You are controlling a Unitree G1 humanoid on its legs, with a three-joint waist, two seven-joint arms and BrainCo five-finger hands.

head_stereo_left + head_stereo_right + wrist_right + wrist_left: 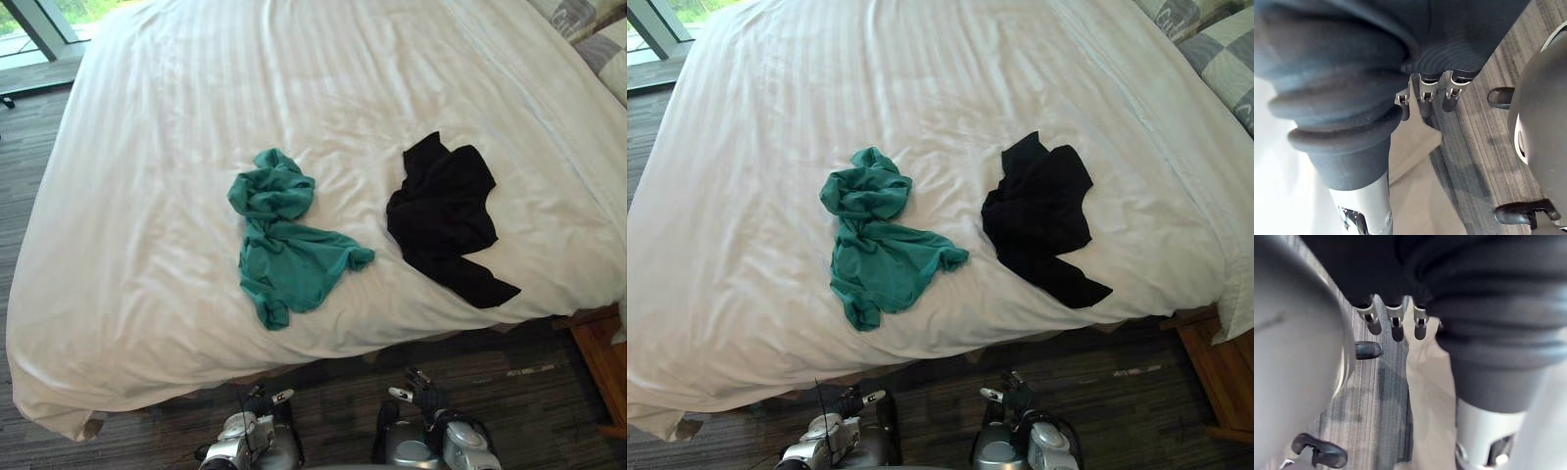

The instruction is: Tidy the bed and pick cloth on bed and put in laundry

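Green cloth (284, 250) and black cloth (446, 215) lie apart on bed (147, 196) (corners cut off); left hand (1396, 322), right hand (1425, 93): fingers straight

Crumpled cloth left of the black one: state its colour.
The crumpled cloth is teal green, clearest in the left eye view.

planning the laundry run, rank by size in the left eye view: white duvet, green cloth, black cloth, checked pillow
1. white duvet, by far largest
2. green cloth and black cloth, about alike, unranked
3. checked pillow, smallest, but cut off at the edge
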